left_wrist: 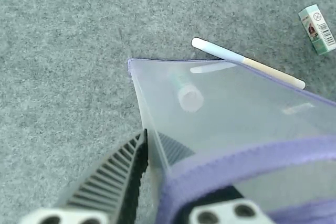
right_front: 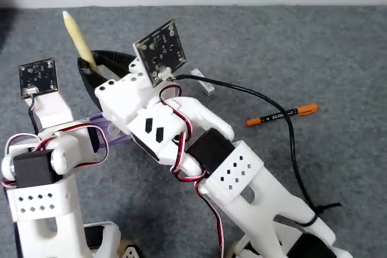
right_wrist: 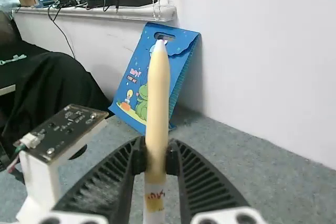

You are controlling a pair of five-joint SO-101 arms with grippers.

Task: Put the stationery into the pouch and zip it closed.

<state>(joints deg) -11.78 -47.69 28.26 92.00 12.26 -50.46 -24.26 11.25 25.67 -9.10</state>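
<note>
Over grey felt (right_front: 338, 40) your left gripper (left_wrist: 157, 148) is pinching the pouch (left_wrist: 236, 114) by its rim, and your right gripper (right_wrist: 156, 156), clenching the cream pen (right_wrist: 157, 93) upright, is risking missing the mouth should it sag.

High: fixed overhead at the near side, facing down at the table (right_front: 338, 46).
Left wrist: close, facing down onto the pouch (left_wrist: 236, 114).
Right wrist: close, level, facing the far wall (right_wrist: 262, 51).
Shared with high: pouch (left wrist); pen (right_wrist: 156, 108) (right wrist).
</note>
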